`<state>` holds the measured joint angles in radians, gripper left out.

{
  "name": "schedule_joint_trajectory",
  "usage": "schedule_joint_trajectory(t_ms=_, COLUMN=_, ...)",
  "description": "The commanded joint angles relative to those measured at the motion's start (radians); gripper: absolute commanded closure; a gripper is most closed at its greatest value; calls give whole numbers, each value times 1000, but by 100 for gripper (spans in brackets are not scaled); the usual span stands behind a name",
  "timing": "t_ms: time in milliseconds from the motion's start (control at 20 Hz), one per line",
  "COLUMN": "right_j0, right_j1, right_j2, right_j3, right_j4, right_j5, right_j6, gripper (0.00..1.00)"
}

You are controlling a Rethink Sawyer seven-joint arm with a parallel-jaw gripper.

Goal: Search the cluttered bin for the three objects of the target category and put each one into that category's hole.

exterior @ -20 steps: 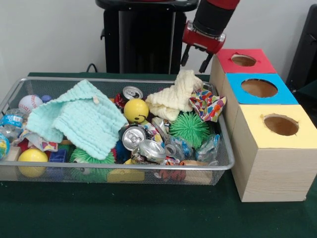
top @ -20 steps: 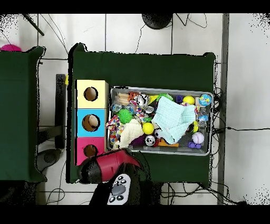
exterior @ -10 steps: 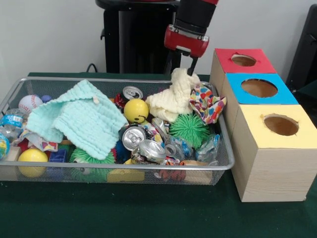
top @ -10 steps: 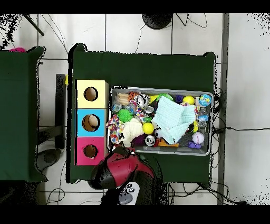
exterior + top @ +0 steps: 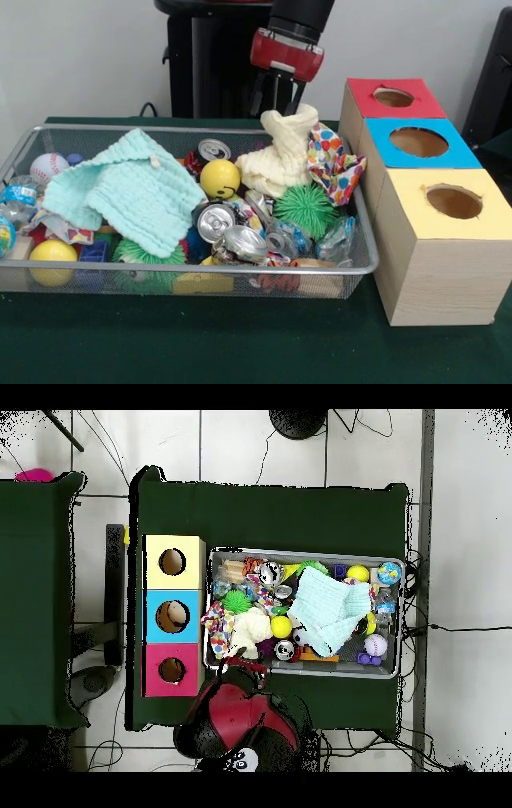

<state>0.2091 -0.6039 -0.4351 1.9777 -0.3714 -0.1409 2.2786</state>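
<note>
Gripper [image 5: 276,94] with fingers apart, one of them touching the cream cloth's [image 5: 282,156] bunched, upright peak in the wire bin [image 5: 200,272].

Green table [image 5: 200,344]: bin [image 5: 48,276], boxes [image 5: 436,240].

I count three boxes with holes beside the wire bin [image 5: 358,264]: one red box [image 5: 392,98], one blue box [image 5: 417,144], one yellow box [image 5: 445,210]. In the bin I see three cloths, two spiky green balls, two plain yellow balls, one baseball [image 5: 49,166], and at least three drink cans.
</note>
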Motion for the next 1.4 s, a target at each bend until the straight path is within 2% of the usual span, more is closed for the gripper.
schedule_joint_trajectory(t_ms=50, right_j0=-11, right_j1=92, right_j2=-39, right_j3=84, right_j4=56, right_j5=-173, right_j6=173, gripper=0)
schedule_joint_trajectory(t_ms=150, right_j0=-88, right_j1=88, right_j2=46, right_j3=106, right_j4=36, right_j5=-160, right_j6=180, gripper=0)
schedule_joint_trajectory(t_ms=250, right_j0=-282, right_j1=105, right_j2=252, right_j3=120, right_j4=-57, right_j5=-116, right_j6=163, gripper=0)
schedule_joint_trajectory(t_ms=300, right_j0=-347, right_j1=111, right_j2=323, right_j3=110, right_j4=-96, right_j5=-74, right_j6=128, gripper=0)
schedule_joint_trajectory(t_ms=500, right_j0=-420, right_j1=133, right_j2=384, right_j3=115, right_j4=-104, right_j5=-133, right_j6=147, gripper=0)
schedule_joint_trajectory(t_ms=650, right_j0=-480, right_j1=154, right_j2=438, right_j3=152, right_j4=-67, right_j5=-169, right_j6=198, gripper=0)
schedule_joint_trajectory(t_ms=750, right_j0=-479, right_j1=138, right_j2=434, right_j3=178, right_j4=-20, right_j5=-158, right_j6=217, gripper=0)
schedule_joint_trajectory(t_ms=900, right_j0=-481, right_j1=108, right_j2=448, right_j3=175, right_j4=3, right_j5=-93, right_j6=184, gripper=0)
schedule_joint_trajectory(t_ms=1000, right_j0=-444, right_j1=67, right_j2=424, right_j3=165, right_j4=11, right_j5=-39, right_j6=142, gripper=0)
schedule_joint_trajectory(t_ms=1100, right_j0=-464, right_j1=1, right_j2=451, right_j3=201, right_j4=32, right_j5=43, right_j6=135, gripper=0)
schedule_joint_trajectory(t_ms=1300, right_j0=-523, right_j1=-230, right_j2=553, right_j3=295, right_j4=109, right_j5=293, right_j6=94, gripper=0)
schedule_joint_trajectory(t_ms=1400, right_j0=-522, right_j1=-330, right_j2=569, right_j3=325, right_j4=159, right_j5=394, right_j6=77, gripper=0)
